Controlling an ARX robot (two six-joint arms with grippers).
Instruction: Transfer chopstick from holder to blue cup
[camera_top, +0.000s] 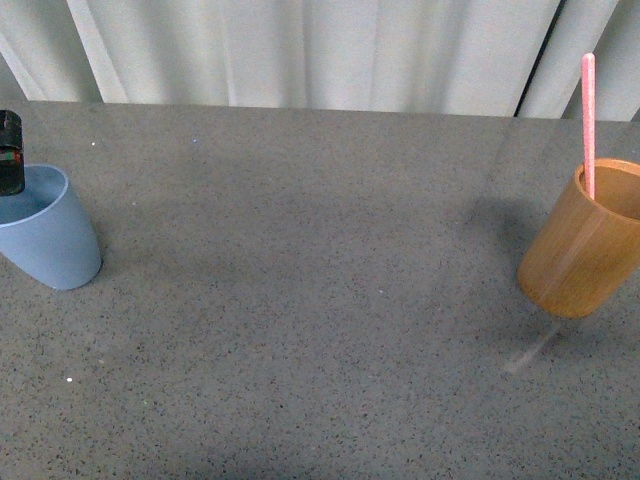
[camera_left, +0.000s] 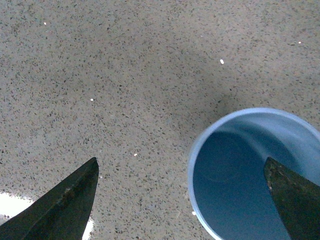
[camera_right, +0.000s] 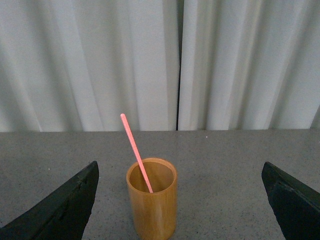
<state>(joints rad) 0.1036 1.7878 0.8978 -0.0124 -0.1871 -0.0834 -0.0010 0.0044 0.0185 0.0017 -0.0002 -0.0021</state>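
The pink chopstick (camera_top: 588, 120) stands in the bamboo holder (camera_top: 585, 245) at the right side of the speckled grey tabletop (camera_top: 300, 300), its lower end inside and most of its length rising above the rim. In the right wrist view it leans against the holder's inner wall. The blue cup (camera_top: 50, 235) sits well apart from it, at the far left edge, with nothing visible inside.

The left tool (camera_left: 180, 162) hangs over the cup with its jaws spread wide and gripping nothing. One finger (camera_left: 295, 200) is above the cup's opening and the other is above bare tabletop. In the front view only a black part of it shows, just at the cup's rim.

The right tool (camera_right: 180, 166) is also spread wide and grips nothing. It faces the holder, which sits between its two dark fingers and clear of both. A pale pleated curtain (camera_top: 300, 50) closes off the back.
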